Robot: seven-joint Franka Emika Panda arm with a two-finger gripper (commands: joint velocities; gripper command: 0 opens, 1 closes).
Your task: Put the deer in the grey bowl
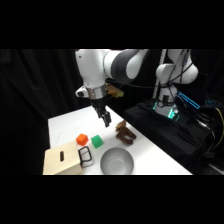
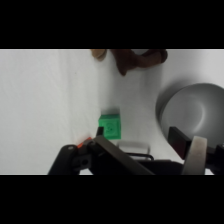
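From the side view I am reading the table (image 1: 65,122) left to right: a tan wooden box (image 1: 61,161) is sitting at the near left corner, with a small black frame-like object (image 1: 85,156) leaning against its right side. An orange cube (image 1: 82,139) is lying just behind the box, and a green cube (image 1: 97,141) is lying just beside it to the right. The grey bowl (image 1: 117,162) is resting at the near edge, right of the box and in front of the cubes. The gripper (image 1: 106,120) is hanging above the table behind the green cube, holding nothing. The deer (image 1: 125,133) is lying on the table to the right of the fingers and lower, apart from them, and behind the bowl, not in it. In the wrist view I am seeing the green cube (image 2: 109,124) near centre just past the black linkage, the deer (image 2: 134,58) at the top edge well beyond the fingers (image 2: 196,156), and the grey bowl (image 2: 196,112) at the right. Only one pale finger is showing there clearly, and the side view is not resolving the tips, but the fingers are spread wide.
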